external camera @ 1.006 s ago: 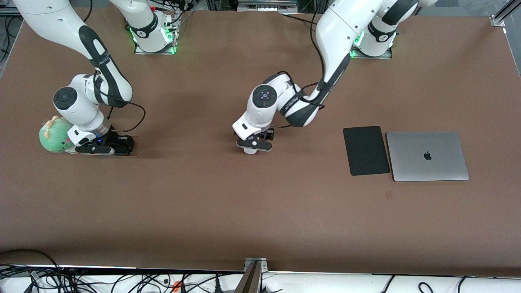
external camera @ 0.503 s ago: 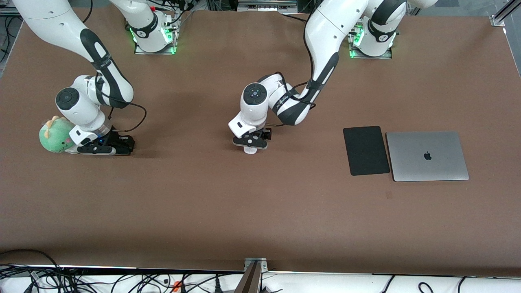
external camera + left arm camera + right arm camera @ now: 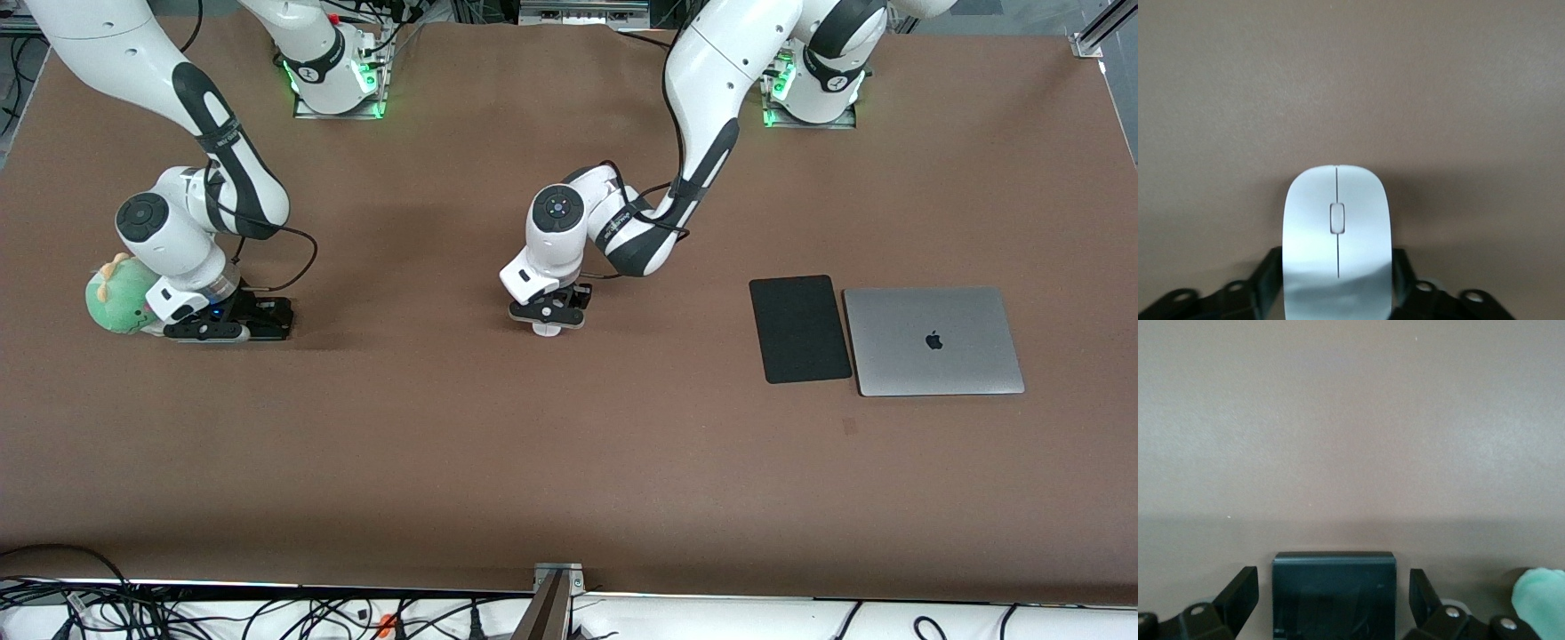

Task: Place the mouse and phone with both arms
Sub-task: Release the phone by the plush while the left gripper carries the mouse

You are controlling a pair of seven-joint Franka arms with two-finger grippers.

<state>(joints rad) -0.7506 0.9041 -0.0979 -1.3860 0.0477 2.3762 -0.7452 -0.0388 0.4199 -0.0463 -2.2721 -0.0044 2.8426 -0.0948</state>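
Note:
The white mouse point(image 3: 1337, 200) lies on the brown table mid-table; a bit of it shows under the left gripper in the front view point(image 3: 547, 330). My left gripper point(image 3: 547, 316) is down over it, and both fingers point(image 3: 1271, 270) are closing in on the mouse's sides. The black phone point(image 3: 1333, 593) lies on the table at the right arm's end. My right gripper point(image 3: 222, 331) is low over it and open, its fingers point(image 3: 1241, 590) standing apart from the phone's edges. In the front view the phone is hidden under that gripper.
A green plush toy point(image 3: 120, 298) sits right beside the right gripper, and it also shows in the right wrist view point(image 3: 1538, 593). A black mouse pad point(image 3: 799, 329) and a closed silver laptop point(image 3: 933, 340) lie side by side toward the left arm's end.
The left gripper has come down a little over the mouse. The right arm has barely moved.

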